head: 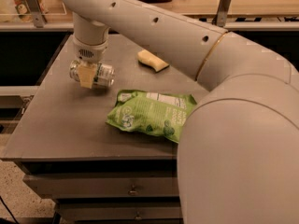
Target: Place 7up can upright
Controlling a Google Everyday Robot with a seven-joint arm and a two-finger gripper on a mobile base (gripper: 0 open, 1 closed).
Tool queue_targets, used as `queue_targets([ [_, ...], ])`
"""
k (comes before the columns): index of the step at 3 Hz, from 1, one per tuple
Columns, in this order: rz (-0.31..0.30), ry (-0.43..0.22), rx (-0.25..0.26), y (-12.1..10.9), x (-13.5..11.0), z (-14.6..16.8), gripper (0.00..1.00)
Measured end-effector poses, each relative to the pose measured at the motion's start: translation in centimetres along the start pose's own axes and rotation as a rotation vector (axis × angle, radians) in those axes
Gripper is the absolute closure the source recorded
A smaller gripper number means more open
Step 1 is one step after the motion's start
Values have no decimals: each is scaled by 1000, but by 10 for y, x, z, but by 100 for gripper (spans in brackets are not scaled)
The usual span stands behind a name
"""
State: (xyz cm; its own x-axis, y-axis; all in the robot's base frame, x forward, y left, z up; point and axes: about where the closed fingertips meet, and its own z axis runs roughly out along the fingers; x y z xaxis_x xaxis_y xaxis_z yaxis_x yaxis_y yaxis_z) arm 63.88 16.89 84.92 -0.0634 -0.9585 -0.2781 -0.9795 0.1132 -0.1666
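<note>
Gripper (87, 78) reaches straight down at the table's (56, 125) left side, fingers pinching the 7up can (105, 74), which lies sideways in the grip. Green bag (150, 114) sits nearer, to its right.

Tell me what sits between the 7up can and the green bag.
Only bare table, in the camera view; the gripper grips the 7up can sideways.

We see our gripper (88, 74) clamped across the can (105, 74), which is turned on its side, up and left of the green bag (152, 115); beyond the bag lies a pale yellow block (153, 60); both rest on the grey table (60, 125).
</note>
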Motion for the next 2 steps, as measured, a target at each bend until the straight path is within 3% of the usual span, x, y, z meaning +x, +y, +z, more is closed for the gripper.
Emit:
queue_targets([
  [1, 0, 1, 0, 0, 0, 0, 100],
  [2, 16, -84, 12, -2, 4, 0, 100],
])
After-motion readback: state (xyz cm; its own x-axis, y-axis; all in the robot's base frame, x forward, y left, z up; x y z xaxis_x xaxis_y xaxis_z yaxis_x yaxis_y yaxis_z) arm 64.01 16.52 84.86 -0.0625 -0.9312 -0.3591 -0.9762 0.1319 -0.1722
